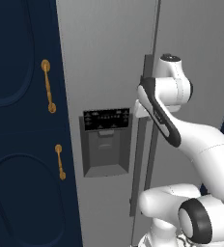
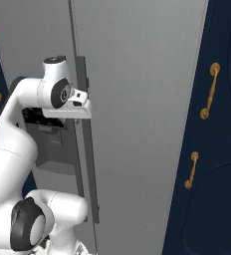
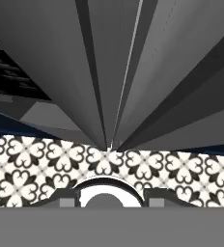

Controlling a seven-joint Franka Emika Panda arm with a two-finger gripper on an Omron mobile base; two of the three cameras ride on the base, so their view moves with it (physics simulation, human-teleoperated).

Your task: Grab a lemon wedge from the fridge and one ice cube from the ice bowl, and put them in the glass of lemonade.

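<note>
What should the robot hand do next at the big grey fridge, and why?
Probably close on a door handle and pull. The fridge looks shut, the gripper sits right at its bar handles, and whether it already grips one is unclear.

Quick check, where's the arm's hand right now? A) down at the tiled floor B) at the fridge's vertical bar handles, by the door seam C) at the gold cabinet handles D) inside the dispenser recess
B: the gripper sits against the fridge at its long bar handles, beside the door seam and right of the dispenser panel.
</note>
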